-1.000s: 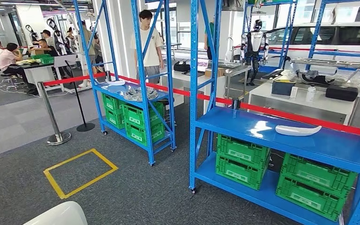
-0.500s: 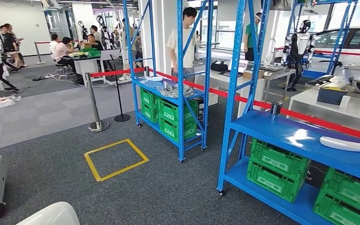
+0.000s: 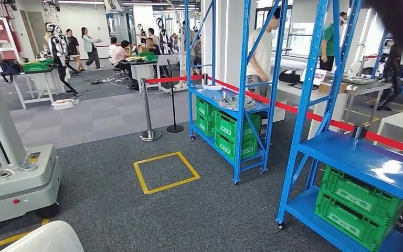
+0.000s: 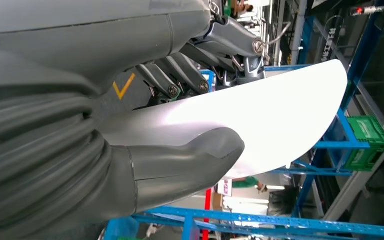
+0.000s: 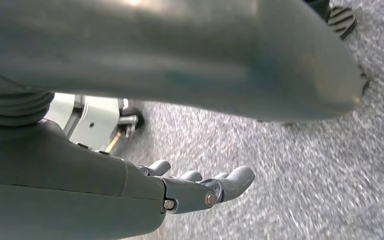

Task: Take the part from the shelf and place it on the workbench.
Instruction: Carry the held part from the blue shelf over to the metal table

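The left hand (image 4: 145, 125) holds the part (image 4: 260, 120), a long, smooth white curved shell. In the left wrist view the thick grey thumb (image 4: 190, 155) presses on its near face while the darker fingers (image 4: 180, 75) wrap over its far edge, so the shell is clamped between them. Its long axis runs from the lower left of that frame, where it disappears behind the palm, up to the upper right, where its broad rounded end points toward the blue shelf posts (image 4: 352, 75) and a green crate (image 4: 367, 142). In the head view a white rounded shape (image 3: 47, 239) sits at the lower left corner of the frame, low and close to the robot's body; whether it is the part I cannot tell.

The right hand (image 5: 190, 190) hangs over grey carpet (image 5: 305, 165) in the right wrist view, its fingers lightly spread and only slightly curved, with nothing between them.

In the head view a near blue shelf (image 3: 367, 163) fills the right side of the frame, with green crates (image 3: 354, 202) on its lower level. A second blue shelf (image 3: 231, 105) stands at centre, also carrying green crates. A yellow square (image 3: 165, 172) is taped on the carpet at lower centre, and a grey wheeled cart (image 3: 16, 184) stands at the left edge. People (image 3: 120, 52) sit and stand in the upper left background, behind a red barrier tape (image 3: 170, 79).
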Robot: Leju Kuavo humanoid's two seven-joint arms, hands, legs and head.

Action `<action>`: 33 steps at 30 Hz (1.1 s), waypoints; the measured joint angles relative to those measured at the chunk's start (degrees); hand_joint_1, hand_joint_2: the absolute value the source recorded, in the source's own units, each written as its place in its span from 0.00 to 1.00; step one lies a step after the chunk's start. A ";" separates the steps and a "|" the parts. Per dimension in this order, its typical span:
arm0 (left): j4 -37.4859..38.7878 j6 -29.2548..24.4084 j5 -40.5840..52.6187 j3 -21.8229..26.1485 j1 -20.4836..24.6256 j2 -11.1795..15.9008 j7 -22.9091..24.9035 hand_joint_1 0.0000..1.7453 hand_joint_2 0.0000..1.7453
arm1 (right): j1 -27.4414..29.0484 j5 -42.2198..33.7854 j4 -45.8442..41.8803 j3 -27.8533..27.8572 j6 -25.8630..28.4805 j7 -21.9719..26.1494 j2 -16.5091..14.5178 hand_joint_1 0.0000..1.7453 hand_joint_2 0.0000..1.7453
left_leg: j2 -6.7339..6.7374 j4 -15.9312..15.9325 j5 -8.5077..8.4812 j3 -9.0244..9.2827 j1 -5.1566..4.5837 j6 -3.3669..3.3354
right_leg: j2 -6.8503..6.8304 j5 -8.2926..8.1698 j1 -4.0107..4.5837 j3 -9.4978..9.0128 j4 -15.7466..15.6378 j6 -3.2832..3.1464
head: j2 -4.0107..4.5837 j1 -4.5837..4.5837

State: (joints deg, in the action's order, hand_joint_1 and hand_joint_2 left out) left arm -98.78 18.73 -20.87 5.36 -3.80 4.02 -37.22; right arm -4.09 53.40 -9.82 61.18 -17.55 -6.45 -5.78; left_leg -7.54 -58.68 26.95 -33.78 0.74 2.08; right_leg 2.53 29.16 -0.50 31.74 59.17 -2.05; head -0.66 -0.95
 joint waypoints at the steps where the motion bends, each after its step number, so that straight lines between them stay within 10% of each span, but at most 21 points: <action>1: -0.03 -0.01 0.00 0.16 -0.01 0.17 -0.01 1.00 1.00 | -0.03 -0.01 -0.01 0.00 0.01 0.11 -0.05 0.00 0.00 | 1.04 -0.68 0.47 -0.50 -0.07 0.26 | -0.80 -0.22 -0.09 -0.13 -0.37 -0.36 | 0.00 -0.01; 4: -0.04 -0.02 0.00 0.37 0.17 0.49 -0.02 1.00 1.00 | 0.08 -0.01 -0.02 0.00 0.04 0.35 -0.15 0.00 0.00 | 5.90 -9.02 5.03 -4.48 -0.22 0.73 | -3.22 -0.49 -0.02 -0.22 -0.94 -1.11 | 0.00 -0.02; 7: 0.02 -0.03 0.00 0.38 -0.06 0.53 0.00 1.00 1.00 | 0.16 -0.01 0.00 0.01 0.04 0.43 -0.15 0.00 0.00 | 7.08 -15.50 6.90 -7.18 0.02 1.17 | -5.64 -0.37 0.10 -0.14 -0.91 -1.17 | 0.00 -0.03; 12: -0.33 -0.39 -0.09 0.70 -0.15 0.61 -0.11 1.00 1.00 | 0.04 0.10 -0.01 0.00 0.04 0.27 -0.31 0.00 0.00 | 11.01 -0.62 0.84 1.02 -0.16 0.59 | -8.86 0.38 0.35 -0.40 -0.23 0.01 | 0.00 -0.02; 15: -1.47 -0.68 -0.09 1.74 -1.10 0.56 -0.12 1.00 1.00 | -0.18 0.26 -0.02 0.01 0.04 -0.35 -0.37 0.00 0.00 | 9.73 -0.01 0.74 0.87 -0.24 -0.77 | -9.97 0.64 0.46 -0.76 -0.17 0.90 | 0.00 0.00; 19: -2.76 -0.44 0.48 2.88 -1.34 0.31 0.16 1.00 1.00 | -0.15 0.02 -0.02 0.02 0.00 -0.48 -0.56 0.00 0.00 | 7.19 0.34 0.20 0.99 0.12 -1.96 | -4.35 5.46 -0.16 2.04 8.09 1.74 | 0.00 0.04; 22: -3.26 -0.32 1.74 3.25 -0.95 0.05 0.22 1.00 1.00 | 0.05 -0.34 -0.02 0.05 0.01 -0.34 -0.66 0.00 0.00 | 4.85 0.18 0.10 0.80 -0.03 -2.11 | -2.89 7.49 -0.02 6.23 15.79 1.65 | 0.00 0.05; 26: -3.92 -1.23 3.62 3.71 0.25 0.00 -0.15 1.00 1.00 | 0.05 -0.92 -0.02 0.27 -0.05 0.04 -0.85 0.00 0.00 | 1.68 -0.05 0.04 0.69 -0.11 -1.90 | 0.35 0.15 0.42 1.97 3.61 -0.01 | 0.00 0.04; 30: -4.44 -2.94 5.08 4.48 1.10 -0.13 -1.59 1.00 1.00 | -0.10 -1.19 -0.02 0.42 -0.34 0.62 -1.24 0.00 0.00 | -0.78 0.32 -0.57 -0.09 0.27 -0.43 | 0.60 -0.78 0.61 0.37 -0.39 -0.58 | 0.00 0.06; 33: -5.68 -4.40 5.50 5.94 1.19 -0.22 -2.70 1.00 1.00 | -0.03 -0.91 -0.03 0.49 -0.26 0.58 -1.73 0.00 0.00 | 3.18 -2.98 1.48 -1.99 -0.06 0.26 | -1.73 -1.40 0.12 -0.24 -1.77 -0.91 | 0.00 0.04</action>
State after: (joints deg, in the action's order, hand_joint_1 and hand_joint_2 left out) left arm -104.46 14.33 -15.37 11.31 -2.61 3.80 -39.93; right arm -4.12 52.49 -9.85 61.66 -17.81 -5.86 -7.50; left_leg -4.36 -61.66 28.43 -35.77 0.67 2.33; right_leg 0.80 27.75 -0.38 31.49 57.41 -2.96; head -0.66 -0.91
